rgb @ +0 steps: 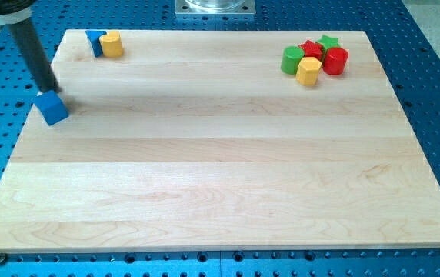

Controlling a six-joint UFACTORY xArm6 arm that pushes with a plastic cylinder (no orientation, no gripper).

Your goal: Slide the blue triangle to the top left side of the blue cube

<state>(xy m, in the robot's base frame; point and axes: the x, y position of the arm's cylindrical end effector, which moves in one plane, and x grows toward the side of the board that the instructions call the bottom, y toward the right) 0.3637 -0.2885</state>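
The blue cube (52, 108) sits near the board's left edge. My tip (53, 91) is at the cube's top side, touching or almost touching it. The blue triangle (95, 41) lies at the top left of the board, above and to the right of the cube, pressed against a yellow cylinder (112, 45) on its right.
At the top right is a cluster: a green cylinder (291, 60), a yellow block (309, 71), a red cylinder (335, 61), a red block (311, 50) and a green star (328, 41). The wooden board (220, 169) lies on a blue perforated table.
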